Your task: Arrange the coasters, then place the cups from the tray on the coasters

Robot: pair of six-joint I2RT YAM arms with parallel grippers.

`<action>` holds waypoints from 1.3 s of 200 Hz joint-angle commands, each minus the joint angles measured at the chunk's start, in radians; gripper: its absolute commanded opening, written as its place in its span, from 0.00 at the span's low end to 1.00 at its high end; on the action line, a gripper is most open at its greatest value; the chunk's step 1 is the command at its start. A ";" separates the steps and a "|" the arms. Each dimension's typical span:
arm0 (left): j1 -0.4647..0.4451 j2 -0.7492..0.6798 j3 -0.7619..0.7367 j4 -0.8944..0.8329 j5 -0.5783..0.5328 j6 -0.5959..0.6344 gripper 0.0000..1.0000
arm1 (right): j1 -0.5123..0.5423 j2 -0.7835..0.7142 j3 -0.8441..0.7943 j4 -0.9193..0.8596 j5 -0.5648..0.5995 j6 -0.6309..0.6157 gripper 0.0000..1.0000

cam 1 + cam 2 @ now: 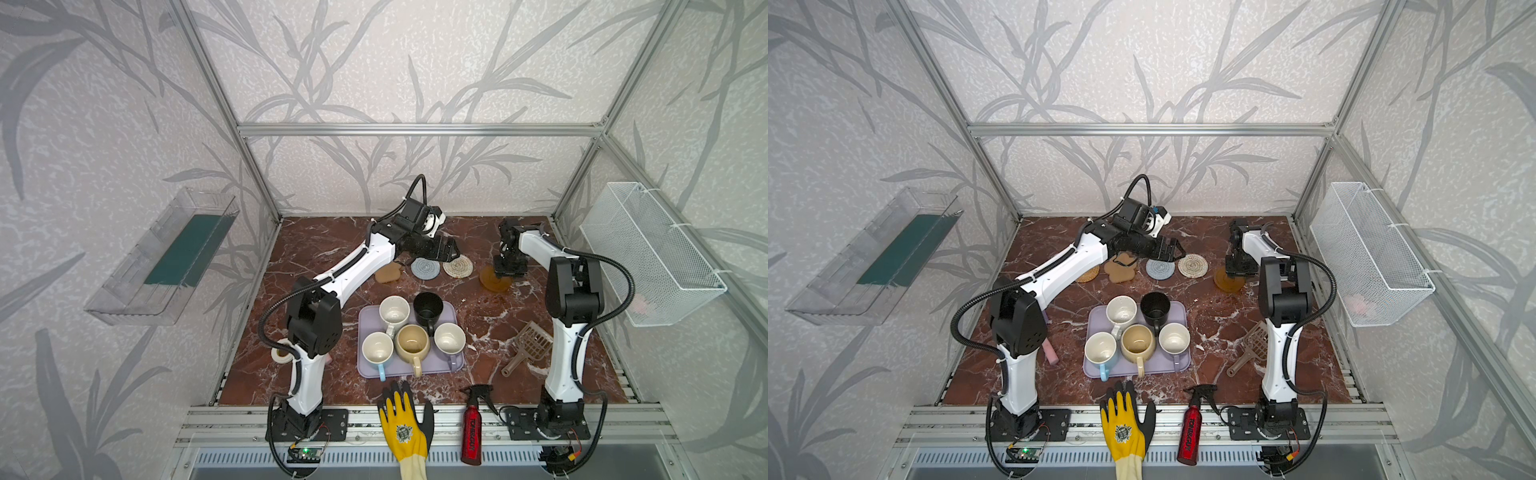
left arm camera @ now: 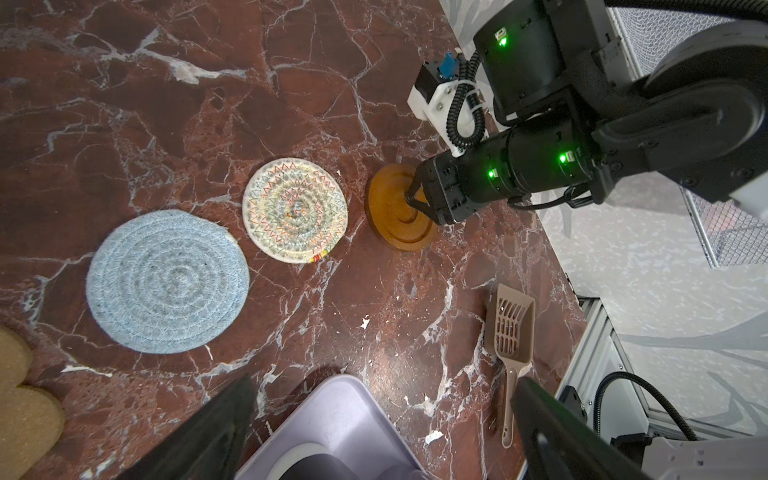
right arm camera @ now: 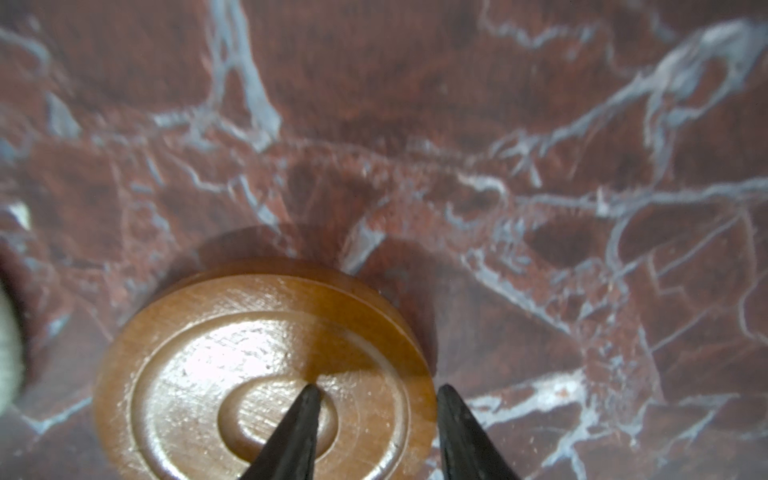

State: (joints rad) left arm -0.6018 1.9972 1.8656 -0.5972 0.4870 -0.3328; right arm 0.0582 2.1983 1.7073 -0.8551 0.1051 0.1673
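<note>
1. Along the far part of the red-brown marble-patterned tabletop, five coasters are laid in a row. From left to right in both top views they are:
   - an orange woven rattan round coaster, largely hidden by the left arm
   - a tan paw-shaped coaster
   - a grey-blue woven round coaster
   - a cream spiral round coaster
   - an amber-brown glossy disc coaster
2. The grey-blue, cream and amber coasters are seen lying near one another but apart in the left wrist view.
3. The right gripper is positioned low over the amber disc. Its jaws are partly apart. One fingertip is placed over the disc's centre hollow and the other just outside the rim. Whether the disc is pinched cannot be told.
4. The left gripper is held above the tabletop by the far edges of the grey-blue and cream coasters, with its jaws spread wide.
5. Nearer the front, a flat lavender rectangular plastic tray is placed at the middle of the tabletop, and all five mugs are carried on it.
   - At the back are a white speckled mug and a black mug.
   - In front are a light blue mug with a white inside, a beige-yellow mug and a lavender-grey mug with a white inside.
6. A brown slotted plastic scoop is seen to the right of the tray, well apart from it.
7. A yellow and black work glove and a red spray bottle are laid at the front edge.
</note>
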 commanded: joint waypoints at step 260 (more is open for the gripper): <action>0.012 -0.076 -0.001 -0.019 -0.049 -0.020 0.99 | 0.009 -0.140 0.047 -0.047 -0.087 0.065 0.65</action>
State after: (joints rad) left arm -0.5945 1.9945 1.8652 -0.5987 0.4580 -0.3405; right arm 0.0601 2.1910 1.7645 -0.8787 0.0181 0.2199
